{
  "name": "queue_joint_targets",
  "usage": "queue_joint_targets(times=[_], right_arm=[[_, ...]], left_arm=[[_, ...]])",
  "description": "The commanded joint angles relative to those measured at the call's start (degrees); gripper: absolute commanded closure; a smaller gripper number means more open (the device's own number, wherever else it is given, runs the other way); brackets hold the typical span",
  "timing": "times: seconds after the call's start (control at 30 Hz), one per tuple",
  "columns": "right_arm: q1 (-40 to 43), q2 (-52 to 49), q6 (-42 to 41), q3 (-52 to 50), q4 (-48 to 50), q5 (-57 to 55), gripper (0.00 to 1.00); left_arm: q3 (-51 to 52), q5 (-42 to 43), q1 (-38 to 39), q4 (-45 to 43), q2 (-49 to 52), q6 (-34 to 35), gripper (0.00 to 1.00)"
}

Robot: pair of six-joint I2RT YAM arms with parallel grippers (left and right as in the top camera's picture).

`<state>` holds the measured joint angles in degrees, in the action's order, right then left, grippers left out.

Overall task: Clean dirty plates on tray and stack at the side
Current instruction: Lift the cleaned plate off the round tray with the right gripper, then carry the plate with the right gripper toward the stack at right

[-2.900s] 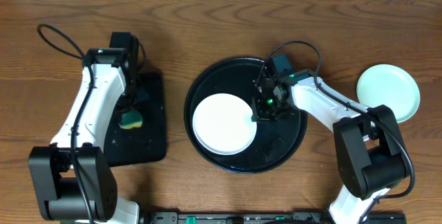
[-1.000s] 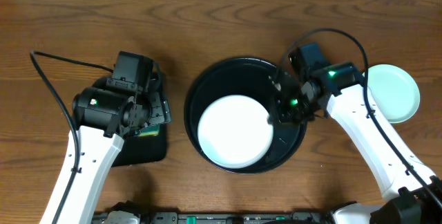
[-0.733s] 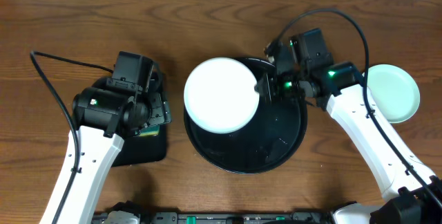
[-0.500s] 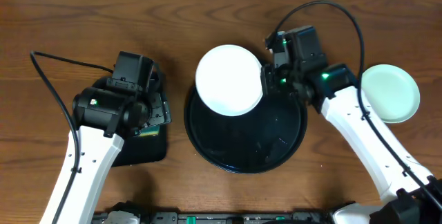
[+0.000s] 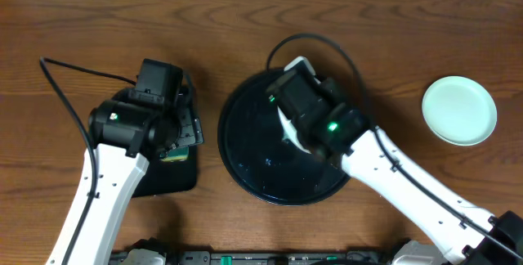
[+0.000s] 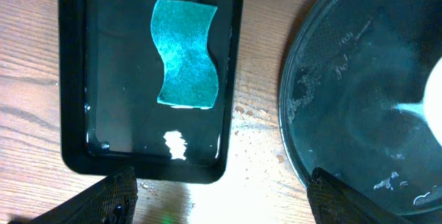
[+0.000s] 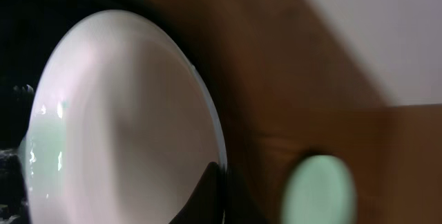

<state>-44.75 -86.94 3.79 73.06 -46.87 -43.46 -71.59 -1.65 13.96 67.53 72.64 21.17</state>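
My right gripper is shut on the rim of a glossy white plate, which it holds tipped up on edge above the round black tray. In the overhead view only thin white slivers of this plate show beside the right wrist. A second, pale mint plate lies flat on the table at the right, and appears blurred in the right wrist view. My left gripper is open, hovering between the sponge tray and the round tray.
A small rectangular black tray holds a teal sponge and some water. Droplets and smears mark the round tray's floor. The left arm hangs over the rectangular tray. Cables loop above both arms.
The right arm lifted the white plate off the round tray, carried it toward the back, then swung over the tray's middle and tipped the plate on edge. The left arm rose, moved sideways and opened its gripper.
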Motion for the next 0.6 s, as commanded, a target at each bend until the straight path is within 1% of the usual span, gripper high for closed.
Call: queue_joint_targets(times=[0.0, 0.1, 0.2, 0.37, 0.57], right_arm=[[-4.7, 1.6, 5.9, 1.5, 0.3, -22.4, 0.99], [-8.5, 1.6, 9.3, 1.5, 0.4, -29.6, 0.99], [-11.6, 1.6, 11.6, 1.5, 0.4, -33.7, 0.99], [-15.0, 1.6, 14.6, 1.5, 0.4, -34.6, 0.99], [-15.9, 1.6, 17.8, 1.5, 1.7, -35.0, 0.99]], left_arm=[[-0.5, -0.5, 0.2, 0.1, 1.3, 0.5, 0.21], [-0.5, -0.5, 0.2, -0.3, 1.5, 0.5, 0.21], [-0.5, -0.5, 0.2, -0.8, 1.5, 0.5, 0.21], [-0.5, -0.5, 0.2, -0.9, 1.5, 0.5, 0.21], [-0.5, -0.5, 0.2, -1.0, 1.5, 0.5, 0.21]])
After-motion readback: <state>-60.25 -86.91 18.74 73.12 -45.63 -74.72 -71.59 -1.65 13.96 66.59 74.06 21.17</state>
